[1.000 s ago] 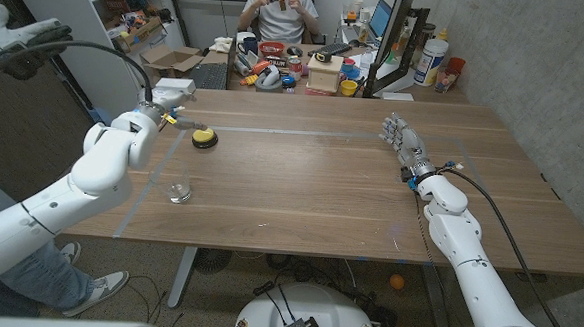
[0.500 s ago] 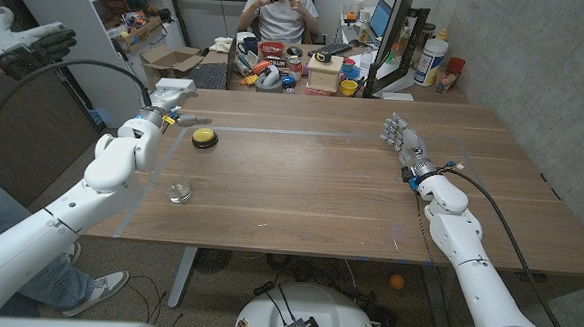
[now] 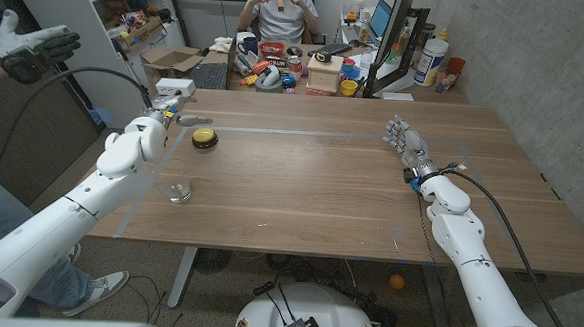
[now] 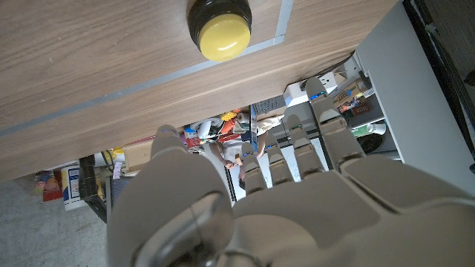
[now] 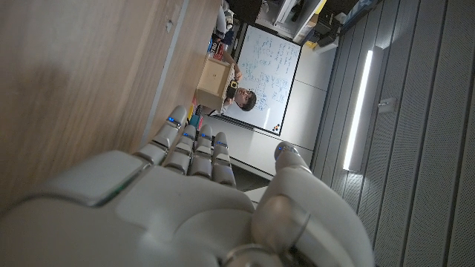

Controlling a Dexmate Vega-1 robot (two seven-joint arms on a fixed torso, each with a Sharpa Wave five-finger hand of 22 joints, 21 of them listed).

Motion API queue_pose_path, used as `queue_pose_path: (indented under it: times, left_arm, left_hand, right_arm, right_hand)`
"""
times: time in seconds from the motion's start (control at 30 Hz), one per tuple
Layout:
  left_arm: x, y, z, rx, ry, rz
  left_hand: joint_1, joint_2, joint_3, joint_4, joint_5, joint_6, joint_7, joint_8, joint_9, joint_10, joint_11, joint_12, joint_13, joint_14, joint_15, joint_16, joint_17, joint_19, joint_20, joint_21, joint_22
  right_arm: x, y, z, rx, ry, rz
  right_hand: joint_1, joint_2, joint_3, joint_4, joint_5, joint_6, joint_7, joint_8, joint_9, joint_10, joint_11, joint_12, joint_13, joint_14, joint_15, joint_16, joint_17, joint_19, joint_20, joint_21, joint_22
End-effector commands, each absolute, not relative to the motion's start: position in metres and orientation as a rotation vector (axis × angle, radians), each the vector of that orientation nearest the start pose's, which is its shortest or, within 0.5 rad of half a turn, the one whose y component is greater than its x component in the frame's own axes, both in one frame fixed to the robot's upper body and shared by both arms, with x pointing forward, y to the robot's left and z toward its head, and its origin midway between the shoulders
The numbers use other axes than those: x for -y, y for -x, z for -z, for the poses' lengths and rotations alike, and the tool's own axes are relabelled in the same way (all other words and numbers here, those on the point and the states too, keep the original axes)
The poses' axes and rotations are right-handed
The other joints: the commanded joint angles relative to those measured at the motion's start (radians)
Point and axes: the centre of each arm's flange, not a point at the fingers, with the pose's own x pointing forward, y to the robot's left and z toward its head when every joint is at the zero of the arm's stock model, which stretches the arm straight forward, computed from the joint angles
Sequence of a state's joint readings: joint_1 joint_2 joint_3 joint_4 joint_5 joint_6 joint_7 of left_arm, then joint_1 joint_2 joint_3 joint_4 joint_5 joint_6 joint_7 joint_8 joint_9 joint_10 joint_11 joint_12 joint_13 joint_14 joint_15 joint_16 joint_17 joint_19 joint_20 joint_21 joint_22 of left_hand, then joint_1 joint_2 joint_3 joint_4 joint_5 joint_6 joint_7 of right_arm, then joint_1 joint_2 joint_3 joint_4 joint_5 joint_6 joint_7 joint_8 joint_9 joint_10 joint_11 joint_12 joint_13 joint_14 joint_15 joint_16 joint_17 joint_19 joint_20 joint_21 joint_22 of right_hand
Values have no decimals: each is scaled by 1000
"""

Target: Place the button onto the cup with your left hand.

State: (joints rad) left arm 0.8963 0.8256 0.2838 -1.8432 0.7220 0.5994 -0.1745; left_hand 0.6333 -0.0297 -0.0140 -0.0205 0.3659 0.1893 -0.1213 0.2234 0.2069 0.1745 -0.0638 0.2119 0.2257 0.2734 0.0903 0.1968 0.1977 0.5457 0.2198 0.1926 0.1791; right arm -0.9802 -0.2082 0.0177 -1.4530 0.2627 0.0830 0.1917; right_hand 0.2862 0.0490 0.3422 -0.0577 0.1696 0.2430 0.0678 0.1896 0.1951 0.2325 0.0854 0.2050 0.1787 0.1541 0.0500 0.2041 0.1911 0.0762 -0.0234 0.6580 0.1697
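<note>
The left hand [image 3: 177, 113], fingers spread and holding nothing, is edging closer to the round yellow-topped black button [image 3: 204, 137], which is sitting near the table's far edge, well apart from the small clear glass cup [image 3: 179, 190]; grasping comes next.

Bright even indoor light, soft faint shadows on desk [image 3: 321, 185]. Head view sharp, edges bend w/ wide-angle distortion. Wrist views: hands up close blurry, white; right wrist view has glaring ceiling light strip [image 5: 358, 111]

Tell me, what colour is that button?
The button has a yellow top on a black base, clearest in the left wrist view.
</note>
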Motion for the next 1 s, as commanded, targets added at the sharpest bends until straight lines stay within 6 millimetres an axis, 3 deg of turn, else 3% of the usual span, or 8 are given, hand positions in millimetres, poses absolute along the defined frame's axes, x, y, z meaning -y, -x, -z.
queue_pose_path:
  times: [0.03,0.7,1.0]
  left_arm:
    - [-386,-603,-78,138,-1318,-426]
    - [-370,-632,-86,37,-1366,-375]
    - [-374,-638,-83,-4,-1291,-373]
  left_hand:
    - [5,9,-2,3,6,6,6,0,4,1,4,4,3,3,6,6,3,3,-2,6,5]
    - [10,13,-4,3,5,10,9,1,4,5,18,6,3,1,14,4,2,-6,-1,3,5]
    - [11,15,-5,4,4,9,16,0,4,6,27,7,3,3,22,4,2,-8,-1,3,5]
  right_arm:
    - [299,-636,38,557,-7,-145]
    - [303,-642,33,574,-16,-153]
    - [307,-643,33,568,-10,-149]
  right_hand:
    - [-2,8,-2,-4,6,2,-9,8,3,4,-3,5,4,7,-1,2,0,9,5,-2,3]
    - [-3,8,-3,-6,6,3,-9,9,2,13,-1,8,4,15,1,3,0,14,6,-10,3]
    - [-4,8,-4,-6,6,3,-10,9,2,17,-1,9,4,20,1,4,0,16,7,-13,3]
